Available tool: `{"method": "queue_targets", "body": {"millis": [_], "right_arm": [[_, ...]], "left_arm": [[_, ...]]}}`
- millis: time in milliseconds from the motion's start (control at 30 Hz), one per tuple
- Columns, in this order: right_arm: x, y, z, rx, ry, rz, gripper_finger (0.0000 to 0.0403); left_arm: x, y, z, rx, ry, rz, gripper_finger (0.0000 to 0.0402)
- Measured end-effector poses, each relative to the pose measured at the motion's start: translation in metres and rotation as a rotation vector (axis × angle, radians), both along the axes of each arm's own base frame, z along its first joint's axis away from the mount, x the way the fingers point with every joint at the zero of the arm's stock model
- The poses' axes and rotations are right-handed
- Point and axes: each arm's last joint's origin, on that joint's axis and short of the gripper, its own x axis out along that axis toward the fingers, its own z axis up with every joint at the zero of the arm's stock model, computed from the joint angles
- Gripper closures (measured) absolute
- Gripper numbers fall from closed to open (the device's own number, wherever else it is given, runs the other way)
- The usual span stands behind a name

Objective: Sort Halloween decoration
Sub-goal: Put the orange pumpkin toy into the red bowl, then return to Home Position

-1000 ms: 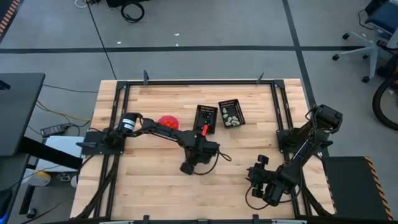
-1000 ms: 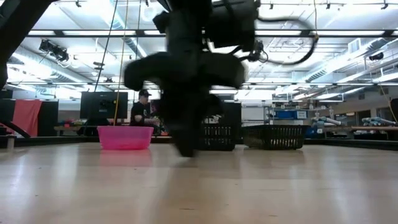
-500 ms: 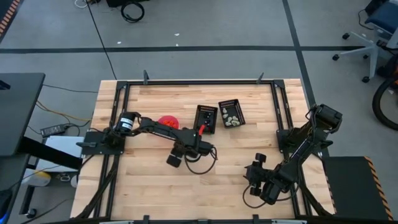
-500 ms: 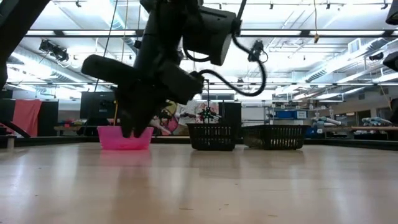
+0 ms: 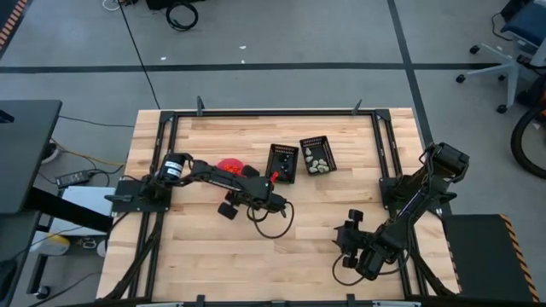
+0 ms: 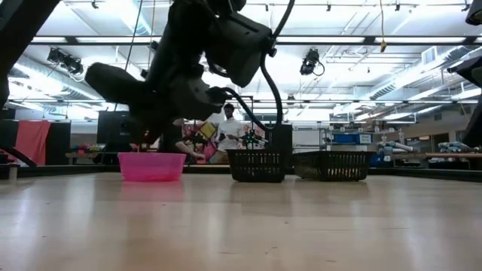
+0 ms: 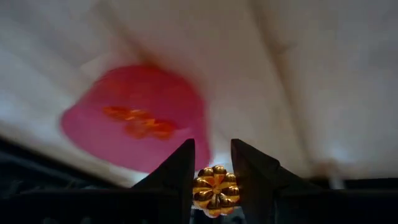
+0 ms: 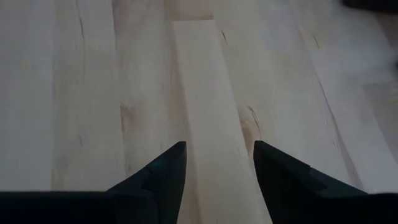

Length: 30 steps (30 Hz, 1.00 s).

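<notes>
At the near right corner of the bench (image 5: 213, 256): right gripper (image 8: 216, 163) idle, low over bare planks, fingers (image 8: 163, 171) well apart, nothing between them, touching nothing.

Toward bench centre: left gripper (image 7: 211, 168) raised above the wood just beside the pink bowl (image 5: 230, 167), on its near side. Fingers (image 7: 180, 165) narrowly parted and clamped on one small orange pumpkin trinket (image 7: 215, 190), ribbed and glossy, seated between the tips. Trinket clear of the bench and bowl alike.

Pink bowl: one, round, standing upright left of the baskets. Orange trinkets (image 7: 138, 121) inside, seen blurred from the left wrist view; count cannot be told.

Beyond and right of the bowl: two black slotted baskets side by side, near each other but apart. Left basket (image 5: 283, 162): small dark contents with an orange speck or two, too small to count. Right basket (image 5: 317, 157): pale white-grey trinkets (image 5: 317, 164), several, exact number not clear.

Farther back, past the bench edge in the low view: one person (image 6: 227, 135) in a white top standing in the room.
</notes>
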Motion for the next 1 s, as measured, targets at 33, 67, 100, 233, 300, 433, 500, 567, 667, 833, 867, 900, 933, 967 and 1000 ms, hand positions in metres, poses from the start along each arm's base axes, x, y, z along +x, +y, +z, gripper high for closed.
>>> {"method": "queue_targets", "body": {"millis": [33, 67, 100, 233, 300, 433, 500, 567, 667, 833, 867, 900, 933, 967, 1000], "right_arm": [[0.0, 0.0, 0.0, 0.0, 0.0, 0.0, 0.0212], [0.0, 0.0, 0.0, 0.001, -0.001, 0.0, 0.0212], [0.0, 0.0, 0.0, 0.004, -0.003, -0.001, 0.0212], [0.0, 0.003, 0.0, 0.026, -0.012, 0.005, 0.0212], [-0.002, 0.005, 0.0, 0.031, -0.017, 0.011, 0.0212], [-0.004, 0.007, 0.001, 0.023, -0.028, 0.018, 0.0212], [-0.004, 0.007, 0.001, 0.016, -0.038, 0.018, 0.0212], [-0.004, 0.007, 0.001, 0.015, -0.037, 0.019, 0.0212], [-0.004, 0.007, 0.001, 0.012, -0.036, 0.023, 0.0212], [-0.004, 0.007, 0.001, 0.003, -0.032, 0.033, 0.0212], [-0.004, 0.007, 0.001, 0.003, -0.032, 0.034, 0.0212], [-0.004, 0.007, 0.001, 0.004, -0.031, 0.034, 0.0212], [-0.004, 0.007, 0.001, 0.004, -0.031, 0.034, 0.0212], [-0.004, 0.007, 0.001, 0.004, -0.031, 0.034, 0.0212], [-0.004, 0.007, 0.001, 0.004, -0.031, 0.034, 0.0212]], "left_arm": [[0.0, 0.002, 0.0, 0.021, 0.002, -0.017, 0.0299], [0.001, 0.006, 0.0, 0.04, 0.002, -0.029, 0.0299], [0.001, 0.009, 0.001, 0.053, 0.003, -0.037, 0.0299], [0.002, 0.028, 0.0, 0.067, 0.011, -0.008, 0.0299], [0.003, 0.038, 0.0, 0.069, 0.009, 0.019, 0.0299], [0.004, 0.053, 0.0, 0.085, -0.009, 0.065, 0.0294], [0.004, 0.057, 0.0, 0.088, -0.011, 0.073, 0.0282], [0.004, 0.06, 0.0, 0.091, -0.012, 0.079, 0.0263], [0.004, 0.061, 0.0, 0.097, -0.012, 0.08, 0.0231], [0.003, 0.063, 0.002, 0.189, 0.006, 0.022, 0.0196], [0.004, 0.063, 0.003, 0.222, 0.001, 0.005, 0.0194], [0.004, 0.065, 0.003, 0.265, -0.005, -0.014, 0.0193], [0.005, 0.066, 0.005, 0.305, -0.011, -0.033, 0.0193], [0.006, 0.066, 0.006, 0.336, -0.018, -0.047, 0.0194], [0.007, 0.065, 0.008, 0.366, -0.028, -0.064, 0.0196]]}}
